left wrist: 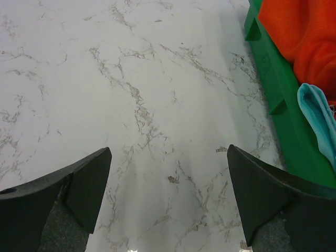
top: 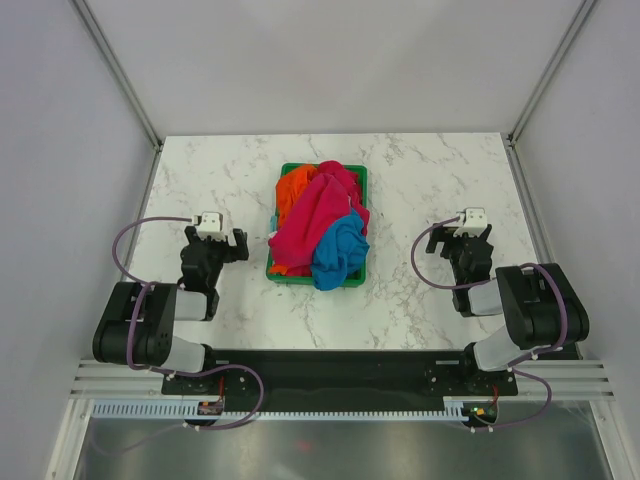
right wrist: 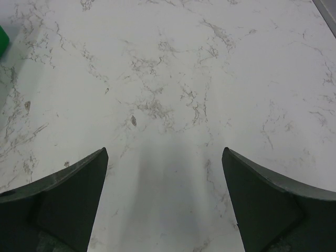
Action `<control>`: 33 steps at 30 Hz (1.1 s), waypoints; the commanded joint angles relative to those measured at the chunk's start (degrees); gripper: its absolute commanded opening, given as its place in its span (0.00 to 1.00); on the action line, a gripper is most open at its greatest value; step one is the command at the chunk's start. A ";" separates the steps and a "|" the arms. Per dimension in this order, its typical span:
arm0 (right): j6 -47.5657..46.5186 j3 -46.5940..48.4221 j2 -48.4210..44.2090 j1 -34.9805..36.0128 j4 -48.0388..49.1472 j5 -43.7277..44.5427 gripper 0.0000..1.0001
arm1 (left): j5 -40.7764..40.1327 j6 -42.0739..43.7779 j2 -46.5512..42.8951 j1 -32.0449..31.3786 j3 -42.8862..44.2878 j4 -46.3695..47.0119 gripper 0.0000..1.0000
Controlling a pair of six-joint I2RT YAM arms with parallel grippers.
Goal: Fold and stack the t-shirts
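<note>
- No readable text, labels, brands, numbers or signs in any view.
- Nothing legible on cloth, basket (top: 357,270) or desk (top: 420,310).

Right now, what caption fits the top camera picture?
Bright shirts piled in a green basket between the left arm and right arm, jaws open.

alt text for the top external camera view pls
A green basket heaped with crumpled magenta, orange and blue t-shirts sits in the middle of a white marble table. The left hand and right hand flank it, both open and empty.
</note>
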 commanded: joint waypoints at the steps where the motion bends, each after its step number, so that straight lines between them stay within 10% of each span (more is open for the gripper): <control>1: 0.32 1.09 -0.62 0.07 2.35 -0.89 0.98 | -0.70 1.35 0.07 0.30 1.17 3.74 1.00; 7: -0.55 2.14 -5.08 0.86 -3.51 -0.18 0.98 | -0.70 1.35 0.07 0.30 1.08 3.74 1.00; 11: 2.68 15.48 -17.98 2.79 -33.59 -0.52 0.98 | -0.70 1.35 0.16 0.30 1.17 3.65 1.00; 18: 21.56 36.76 -24.62 7.28 -52.90 -20.47 0.98 | -2.10 0.91 -1.75 0.48 1.70 1.03 1.00; 23: 32.06 50.80 -10.86 7.89 -58.42 -35.79 0.98 | -8.86 -12.28 -21.26 -1.72 16.61 -37.41 1.00; 26: 19.00 61.98 -9.14 18.40 -79.94 -13.96 0.98 | -8.98 -33.55 -27.43 -1.63 28.31 -63.44 1.00; 29: 14.04 67.78 -8.18 31.25 -83.51 0.31 0.98 | -6.01 -48.33 -28.23 -0.67 29.74 -74.44 1.00; 33: 26.04 67.10 -5.37 32.95 -79.04 -10.51 0.98 | 12.40 -41.81 -29.45 4.52 29.21 -72.81 0.89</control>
